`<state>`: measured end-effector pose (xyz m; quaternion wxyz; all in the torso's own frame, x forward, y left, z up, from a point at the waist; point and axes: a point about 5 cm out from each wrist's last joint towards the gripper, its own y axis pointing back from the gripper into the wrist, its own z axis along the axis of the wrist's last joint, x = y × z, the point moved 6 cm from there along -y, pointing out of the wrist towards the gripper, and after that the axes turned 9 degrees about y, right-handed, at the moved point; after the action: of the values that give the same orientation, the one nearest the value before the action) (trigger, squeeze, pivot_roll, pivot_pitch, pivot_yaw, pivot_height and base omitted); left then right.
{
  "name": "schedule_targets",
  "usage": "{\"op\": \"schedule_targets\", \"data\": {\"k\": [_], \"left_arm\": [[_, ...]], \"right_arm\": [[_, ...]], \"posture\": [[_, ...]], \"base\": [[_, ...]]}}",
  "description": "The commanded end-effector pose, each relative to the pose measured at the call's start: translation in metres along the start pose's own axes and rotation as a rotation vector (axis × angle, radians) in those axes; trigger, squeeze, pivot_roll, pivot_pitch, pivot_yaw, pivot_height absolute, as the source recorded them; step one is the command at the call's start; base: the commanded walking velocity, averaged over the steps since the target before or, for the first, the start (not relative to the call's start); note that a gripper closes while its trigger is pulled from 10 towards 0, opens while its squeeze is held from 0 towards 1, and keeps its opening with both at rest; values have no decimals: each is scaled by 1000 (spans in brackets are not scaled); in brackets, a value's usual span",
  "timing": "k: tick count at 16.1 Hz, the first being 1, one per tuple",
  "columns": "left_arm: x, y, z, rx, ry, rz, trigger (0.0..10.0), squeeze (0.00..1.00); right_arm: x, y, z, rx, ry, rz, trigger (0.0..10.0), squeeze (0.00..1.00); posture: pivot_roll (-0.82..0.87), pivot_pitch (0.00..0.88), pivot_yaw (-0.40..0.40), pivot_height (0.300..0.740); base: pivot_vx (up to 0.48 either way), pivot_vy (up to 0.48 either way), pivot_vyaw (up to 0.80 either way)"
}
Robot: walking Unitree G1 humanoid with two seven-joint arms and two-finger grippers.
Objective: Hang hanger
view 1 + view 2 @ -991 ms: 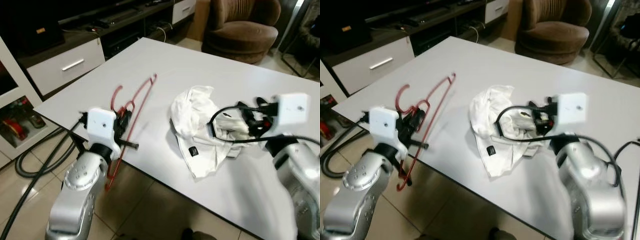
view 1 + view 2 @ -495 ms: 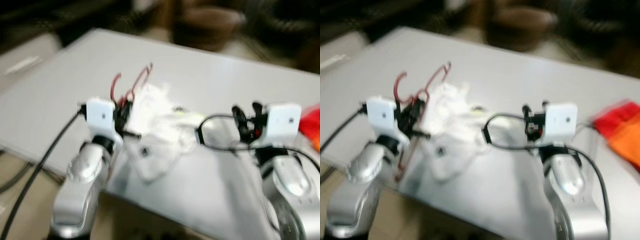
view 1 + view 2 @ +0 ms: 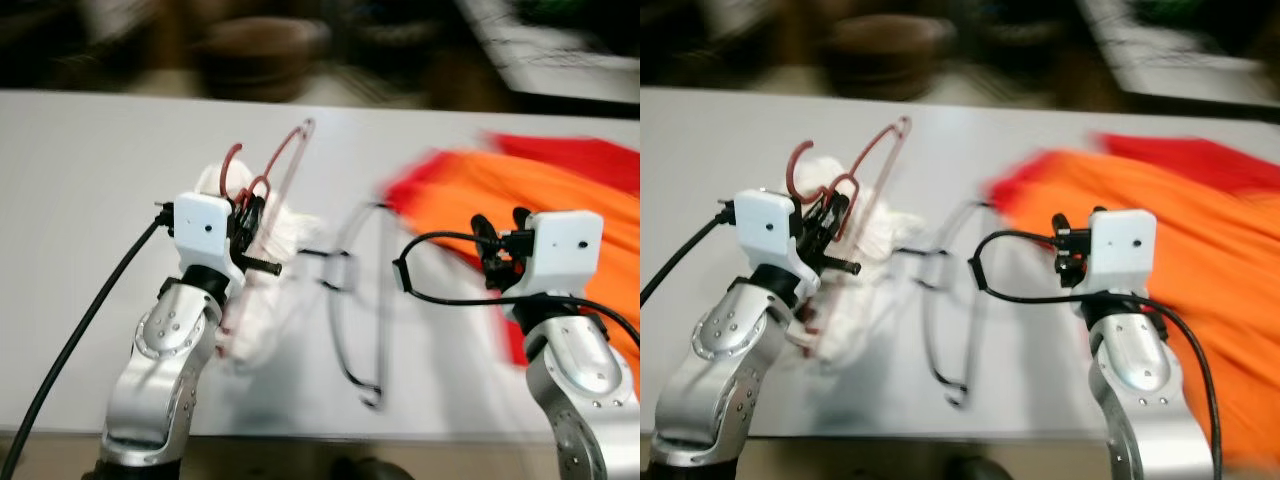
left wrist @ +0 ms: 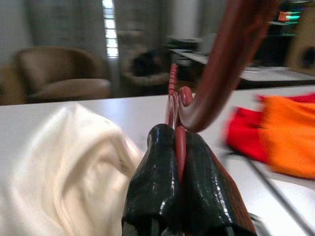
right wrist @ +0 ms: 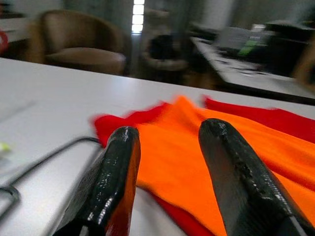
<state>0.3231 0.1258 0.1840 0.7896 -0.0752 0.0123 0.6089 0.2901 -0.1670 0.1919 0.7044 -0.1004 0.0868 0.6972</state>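
My left gripper is shut on a red wire hanger, which I hold above the white table with its hook up. In the left wrist view the fingers pinch the red wire. A crumpled white cloth lies just beyond and below that gripper. My right gripper is raised over the table's right side with its fingers apart and nothing between them. An orange and red cloth lies ahead of it.
A dark wire hanger lies flat on the table between the two arms. The orange cloth covers the table's right part. A brown armchair stands beyond the far edge. The head views are blurred by motion.
The whole picture has swung, so the camera turned to the right. The orange cloth and the dark hanger came into view. My left gripper keeps hold of the red hanger.
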Motion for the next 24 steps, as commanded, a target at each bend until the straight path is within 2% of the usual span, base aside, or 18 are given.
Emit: {"op": "schedule_targets", "data": {"k": [1, 5, 8, 11, 12, 15, 17, 19, 24], "left_arm": [[3, 2, 2, -5, 0, 10, 10000, 0], [10, 3, 6, -18, -9, 36, 10000, 0], [16, 2, 8, -26, 35, 76, 10000, 0], [16, 1, 16, -64, 25, 82, 10000, 0], [19, 0, 25, -101, 17, 97, 10000, 0], [21, 4, 12, -52, 25, 112, 10000, 0], [22, 6, 6, -38, -6, 119, 10000, 0], [17, 9, 2, -32, -10, 108, 10000, 0], [12, 14, -2, -27, -11, 115, 10000, 0]], "right_arm": [[4, 1, 4, -8, -1, 16, 10000, 0], [7, 0, 4, -9, -1, 30, 10000, 0], [8, -2, 6, -26, 31, 55, 10000, 0], [6, -4, 12, -60, 18, 66, 10000, 0], [5, -5, 17, -84, 20, 69, 10000, 0], [-1, -7, 8, -62, 108, 54, 10000, 0], [-1, -6, 5, -58, 107, 72, 10000, 0], [5, -3, -1, -52, 133, 116, 10000, 0], [16, -1, -8, -46, 135, 195, 10000, 0]], "posture": [[-94, 74, 18, 740], [-88, 67, 13, 740], [-85, 57, 16, 740], [-81, 51, 19, 740], [-80, 49, 22, 740], [-75, 47, 26, 740], [-75, 48, 27, 740], [-73, 55, 23, 740], [-73, 60, 19, 740]], "base": [[0, -480, -800], [0, -480, -800], [0, 0, -167], [0, 320, 0], [0, 0, 0], [0, 0, 0], [0, 0, 0], [0, -174, 0], [0, -480, 800]]}}
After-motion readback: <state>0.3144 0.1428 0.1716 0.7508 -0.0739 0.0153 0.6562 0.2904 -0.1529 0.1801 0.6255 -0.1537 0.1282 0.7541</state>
